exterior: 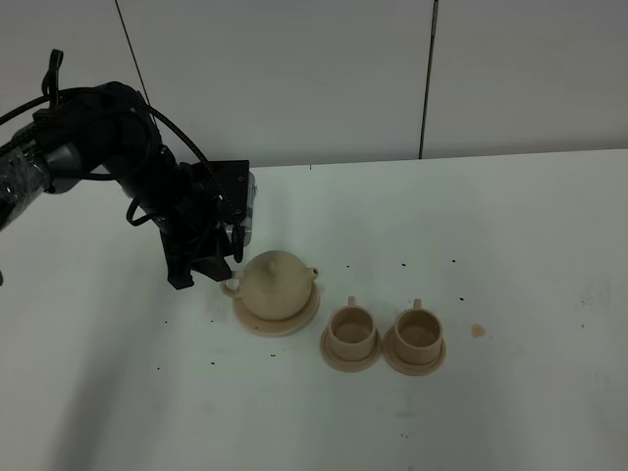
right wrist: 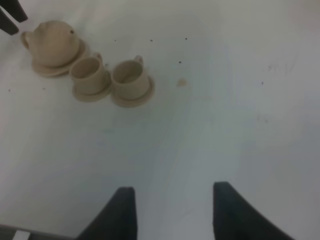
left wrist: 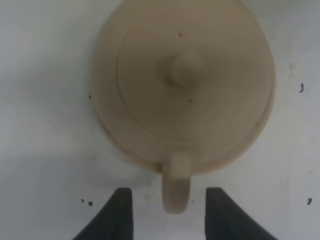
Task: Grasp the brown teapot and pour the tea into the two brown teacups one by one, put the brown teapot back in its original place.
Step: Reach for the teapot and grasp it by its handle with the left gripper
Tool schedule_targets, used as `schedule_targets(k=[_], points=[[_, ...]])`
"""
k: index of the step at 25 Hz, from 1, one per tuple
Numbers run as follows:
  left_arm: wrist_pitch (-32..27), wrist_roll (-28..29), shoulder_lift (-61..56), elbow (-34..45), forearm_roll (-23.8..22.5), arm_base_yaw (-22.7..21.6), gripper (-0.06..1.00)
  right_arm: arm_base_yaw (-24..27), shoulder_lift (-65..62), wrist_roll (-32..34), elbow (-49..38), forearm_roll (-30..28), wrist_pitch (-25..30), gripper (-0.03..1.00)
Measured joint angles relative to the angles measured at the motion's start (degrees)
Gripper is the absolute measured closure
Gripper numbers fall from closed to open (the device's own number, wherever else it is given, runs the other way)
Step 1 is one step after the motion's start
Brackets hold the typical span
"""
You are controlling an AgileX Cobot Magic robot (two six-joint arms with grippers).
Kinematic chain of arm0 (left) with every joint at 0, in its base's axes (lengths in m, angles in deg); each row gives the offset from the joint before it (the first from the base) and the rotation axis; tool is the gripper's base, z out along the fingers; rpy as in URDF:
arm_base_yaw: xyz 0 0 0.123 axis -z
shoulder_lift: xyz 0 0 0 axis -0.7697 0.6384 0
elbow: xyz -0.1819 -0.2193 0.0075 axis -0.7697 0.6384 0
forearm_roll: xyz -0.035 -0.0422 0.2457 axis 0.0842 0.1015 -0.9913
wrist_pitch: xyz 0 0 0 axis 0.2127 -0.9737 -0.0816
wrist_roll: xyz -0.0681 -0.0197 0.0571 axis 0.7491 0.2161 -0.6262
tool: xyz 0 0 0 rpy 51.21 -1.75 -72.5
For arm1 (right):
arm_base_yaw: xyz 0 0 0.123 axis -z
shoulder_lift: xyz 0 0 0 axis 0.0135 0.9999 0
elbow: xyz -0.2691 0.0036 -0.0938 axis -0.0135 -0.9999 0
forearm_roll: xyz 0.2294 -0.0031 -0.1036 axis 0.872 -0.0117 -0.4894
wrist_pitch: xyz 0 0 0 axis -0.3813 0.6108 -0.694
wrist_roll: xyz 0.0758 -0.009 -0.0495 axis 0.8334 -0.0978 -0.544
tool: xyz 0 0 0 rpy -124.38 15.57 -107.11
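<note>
Your left tool (left wrist: 169,191): spread wide, flanking the handle (left wrist: 176,187) of the brown teapot (left wrist: 185,90), not touching. Your right tool (right wrist: 172,192): spread, empty, above counter (right wrist: 240,125). Two brown teacups (exterior: 352,331) (exterior: 418,332) beside teapot.

The brown teapot (exterior: 278,282) is set on the wide saucer (exterior: 257,322), left of centre on the table (exterior: 530,255). To its right, two brown teacups are placed side by side, each on a small saucer: the left cup (exterior: 351,330) just beside the wide saucer, the right cup (exterior: 418,332) beyond it, their saucers seemingly touching. The teapot's handle is turned leftward and lies between the fingers of the left gripper (left wrist: 169,192), apart from both.
</note>
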Motion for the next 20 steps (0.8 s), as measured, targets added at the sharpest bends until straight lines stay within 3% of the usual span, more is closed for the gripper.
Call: schedule_targets(k=[20], points=[[0.42, -0.01, 0.88, 0.0, 0.01, 0.0, 0.54, 0.0, 0.0, 0.0, 0.0, 0.0, 0.0, 0.62]])
